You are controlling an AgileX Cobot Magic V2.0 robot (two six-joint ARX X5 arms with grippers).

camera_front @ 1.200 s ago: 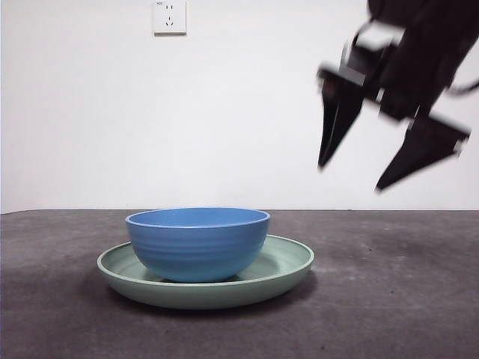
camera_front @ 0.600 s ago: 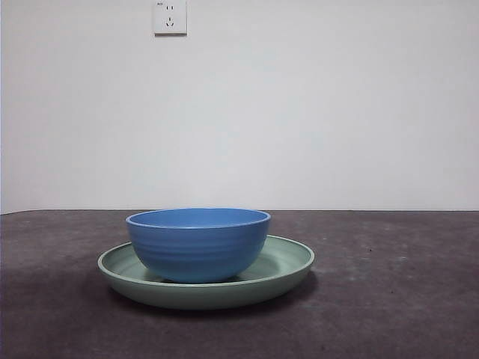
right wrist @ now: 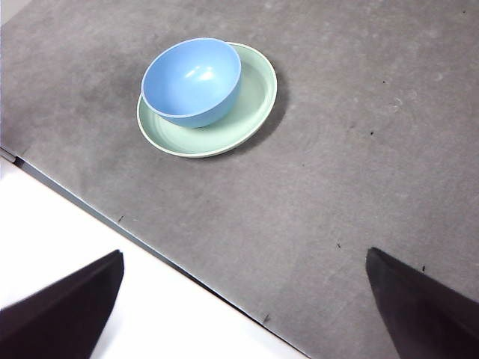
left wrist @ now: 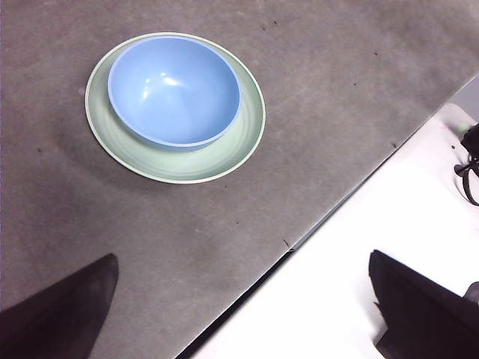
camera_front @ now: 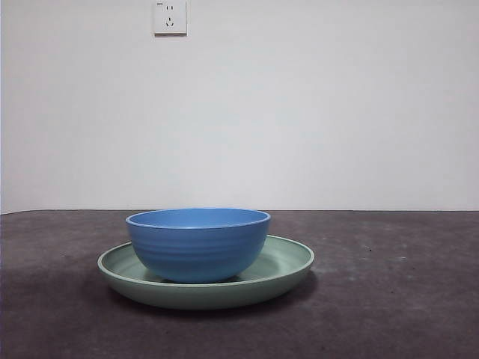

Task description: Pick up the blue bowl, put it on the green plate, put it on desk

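The blue bowl (camera_front: 197,243) sits upright in the green plate (camera_front: 288,262), a little left of the plate's middle, and the plate rests on the dark speckled desk (camera_front: 389,299). Both wrist views look down on the pair from high up: bowl (left wrist: 174,90) in plate (left wrist: 249,134), and bowl (right wrist: 191,81) in plate (right wrist: 256,97). My left gripper (left wrist: 243,314) is open, far above and apart from them. Over the desk's edge my right gripper (right wrist: 243,310) also stands open and holds nothing. Neither arm shows in the front view.
A white wall with a socket (camera_front: 170,16) stands behind the desk. The desk's edge (left wrist: 329,213) borders a white surface (left wrist: 419,194) in both wrist views, where a black cable (left wrist: 468,168) lies.
A second ago an open gripper hung at the upper right of the front view. It has since lifted out of sight. Bowl and plate have not moved.
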